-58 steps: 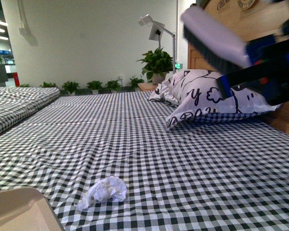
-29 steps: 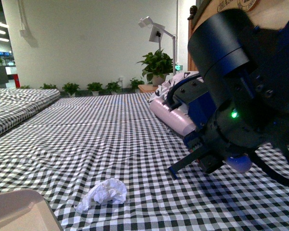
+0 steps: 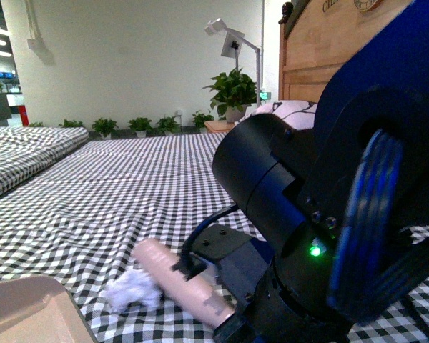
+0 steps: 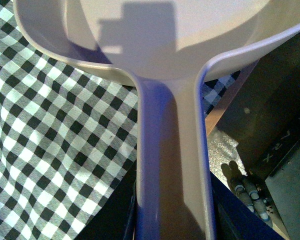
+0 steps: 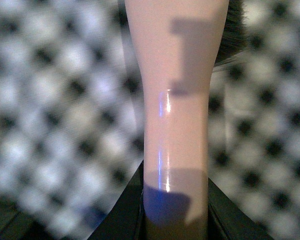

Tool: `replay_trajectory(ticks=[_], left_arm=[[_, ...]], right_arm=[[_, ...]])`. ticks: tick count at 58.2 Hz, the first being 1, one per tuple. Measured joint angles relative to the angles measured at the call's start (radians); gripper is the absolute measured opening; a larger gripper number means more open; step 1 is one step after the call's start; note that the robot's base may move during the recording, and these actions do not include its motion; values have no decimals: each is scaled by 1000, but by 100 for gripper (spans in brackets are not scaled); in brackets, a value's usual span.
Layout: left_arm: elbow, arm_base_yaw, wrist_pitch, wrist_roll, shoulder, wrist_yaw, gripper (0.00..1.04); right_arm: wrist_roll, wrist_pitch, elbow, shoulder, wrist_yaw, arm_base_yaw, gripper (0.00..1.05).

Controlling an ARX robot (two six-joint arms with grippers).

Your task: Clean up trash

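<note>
Sweeping not done: trash (image 3: 132, 293) loose on bed near front edge, beside dustpan (image 3: 28, 311). Right gripper (image 5: 174, 220) clenched on brush (image 3: 182, 281); left gripper clenched on dustpan handle.

On the bed (image 3: 129, 186), the tissue wad (image 3: 132, 293) lies just right of the dustpan (image 3: 28, 311). The brush (image 3: 182, 282) rests against the wad's right side. A pillow (image 3: 286, 113) sits far behind, by the headboard (image 3: 307, 57).

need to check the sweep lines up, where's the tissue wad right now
In the front view the tissue wad lies low and left on the checked bedspread, right beside the pink brush, with the dustpan corner to its left.
</note>
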Motion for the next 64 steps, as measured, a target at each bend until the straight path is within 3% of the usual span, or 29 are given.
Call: replay_trajectory(ticks=[6,12,23,36,40,49,64], left_arm=[[0,0,0,0,0,0,27],[0,0,0,0,0,0,27],[0,0,0,0,0,0,27],[-1,0,0,0,0,0,27],[-5,2,11,-8,-2,15,27],[-68,24,272,-230,-33,175,27],[-36,34,603,-676,-45,140,27]], right_arm=[[-10,-50,-43,-84,-256,23,19],[-42,-76,-57,-142,-394,26,19],[-48,-58,-42,-165,-304,-53,19],[55,114,-10,-101,-44,-166,19],[95,145,-6,-100,-40,-198,19],[156,168,17,-114,-63,-286,19],[206,156,47,-230,-167,-415,19]])
